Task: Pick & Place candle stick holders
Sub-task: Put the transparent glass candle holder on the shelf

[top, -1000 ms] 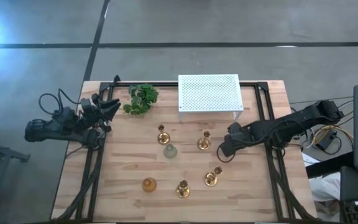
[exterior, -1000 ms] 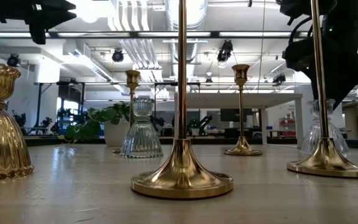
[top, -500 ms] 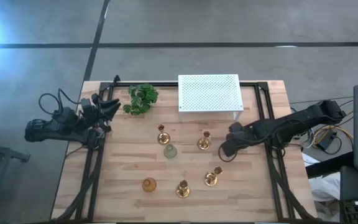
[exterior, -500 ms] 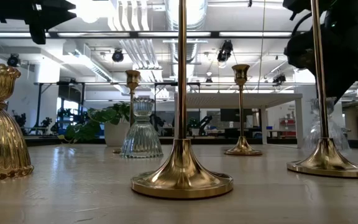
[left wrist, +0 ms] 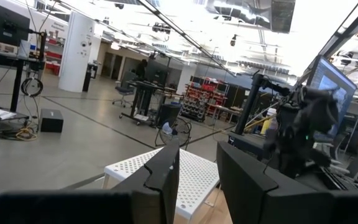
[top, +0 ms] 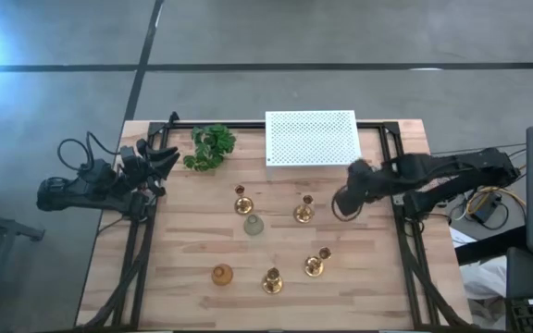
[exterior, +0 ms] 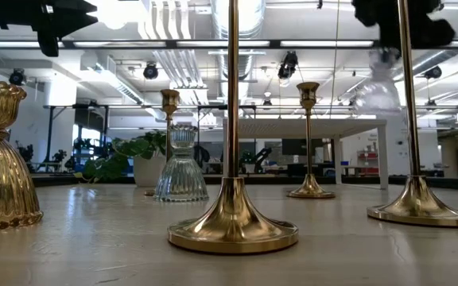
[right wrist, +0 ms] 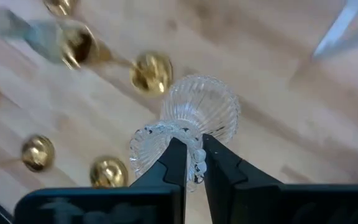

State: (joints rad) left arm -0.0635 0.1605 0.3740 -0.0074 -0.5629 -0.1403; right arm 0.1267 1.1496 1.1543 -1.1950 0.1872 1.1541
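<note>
The clear glass holder is up in the air, clamped by its rim in the right gripper, at about three o'clock on the table. Four gold candlesticks and the green and amber holders stand in the middle, with bare wood around them. The left gripper waits at ten o'clock by the plant, its jaws a little apart and holding nothing.

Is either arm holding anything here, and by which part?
The right gripper holds the clear glass holder by its upper rim, lifted off the table. The left gripper holds nothing.
</note>
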